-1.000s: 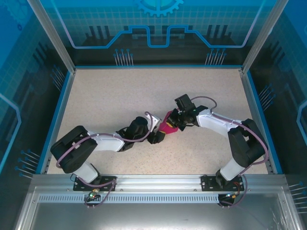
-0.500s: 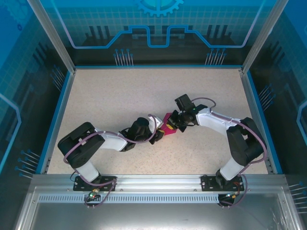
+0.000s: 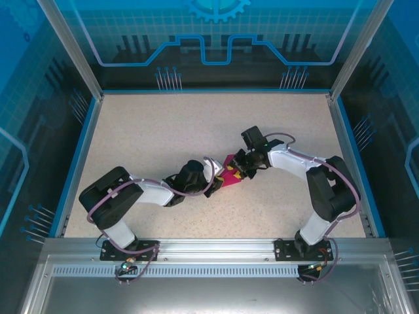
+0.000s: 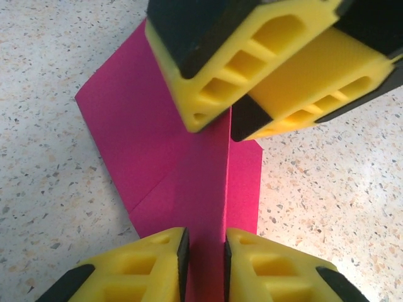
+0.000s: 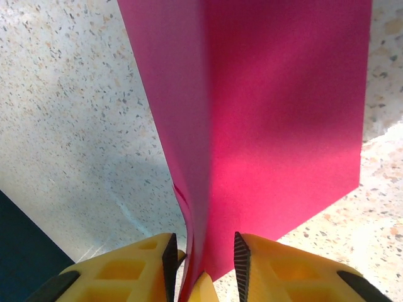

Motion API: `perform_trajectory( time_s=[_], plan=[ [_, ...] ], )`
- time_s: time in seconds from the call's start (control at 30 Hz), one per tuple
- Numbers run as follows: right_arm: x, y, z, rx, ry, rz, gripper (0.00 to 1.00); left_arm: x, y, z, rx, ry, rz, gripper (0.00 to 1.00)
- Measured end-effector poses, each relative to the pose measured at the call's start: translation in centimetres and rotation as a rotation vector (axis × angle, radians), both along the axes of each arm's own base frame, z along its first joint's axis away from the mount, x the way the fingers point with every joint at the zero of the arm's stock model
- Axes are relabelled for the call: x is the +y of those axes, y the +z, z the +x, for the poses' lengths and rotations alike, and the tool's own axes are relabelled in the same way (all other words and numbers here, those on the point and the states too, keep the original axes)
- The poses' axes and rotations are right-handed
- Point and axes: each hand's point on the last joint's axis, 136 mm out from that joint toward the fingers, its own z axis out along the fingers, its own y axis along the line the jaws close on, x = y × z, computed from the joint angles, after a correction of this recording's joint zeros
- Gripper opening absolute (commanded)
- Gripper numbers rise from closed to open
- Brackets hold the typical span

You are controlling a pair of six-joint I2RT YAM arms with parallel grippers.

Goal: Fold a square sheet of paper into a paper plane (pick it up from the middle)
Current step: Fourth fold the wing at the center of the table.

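— What was the left pincer doing?

— It was part open around a fold in the square sheet of paper. A raised crease of the sheet ran straight into that gap, between the black pads.

— And the right pincer?

— It sat at the far end of the same crease, facing the left one, with its tips apart on either side of the ridge. From its own wrist camera, the sheet rose out of the narrow jaws as a steep fold, and a broad flap spread to one side.

— So both gripped the sheet?

— No, both were part open, one at each end of the crease. They were near each other but apart.

— Where was the sheet?

— It was on the counter, about its middle. Away from the crease its lower layers lay flat on the speckled surface. A slanted folded edge crossed the sheet on one side of the crease.

— What did you count?

— There was one magenta-pink sheet. There were two pincers with four yellow fingers in all, two to each. There were also two arms, both bent at the elbow. The left arm reached the sheet from its left and the right arm from its right.

— Were there any markings?

— A gear outline in blue lines stood on the panel behind the sheet, above blue circuit-like lines.
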Motion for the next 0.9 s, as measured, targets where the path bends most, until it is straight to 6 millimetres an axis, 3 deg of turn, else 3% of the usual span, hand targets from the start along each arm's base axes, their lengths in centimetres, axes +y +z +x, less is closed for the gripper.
perform_trajectory(
  time_s=[0.2,0.47,0.57,0.67,0.83,0.9],
  plan=[
    [0.5,-0.5,-0.2,0.033,0.024,0.013,0.12,-0.1,-0.1,-0.3,0.007,-0.019,0.002,0.3],
    [0.9,0.0,-0.4,0.048,0.041,0.035,0.11,-0.6,0.0,-0.6,0.004,-0.061,-0.002,0.34],
    [1.0,0.1,-0.6,0.054,0.045,0.041,0.12,-0.9,-0.1,-0.5,0.002,-0.068,-0.002,0.26],
    [1.0,0.0,-0.7,0.062,0.049,0.042,0.19,-1.1,-0.3,-0.5,-0.002,-0.08,0.004,0.19],
    [0.7,0.1,-0.7,0.058,0.076,0.028,0.5,-1.2,-0.4,-0.7,0.005,-0.094,0.001,0.16],
    [0.4,0.5,-0.2,0.03,0.093,0.017,0.57,-1.3,-0.3,-0.9,0.018,-0.099,-0.01,0.15]
  ],
)
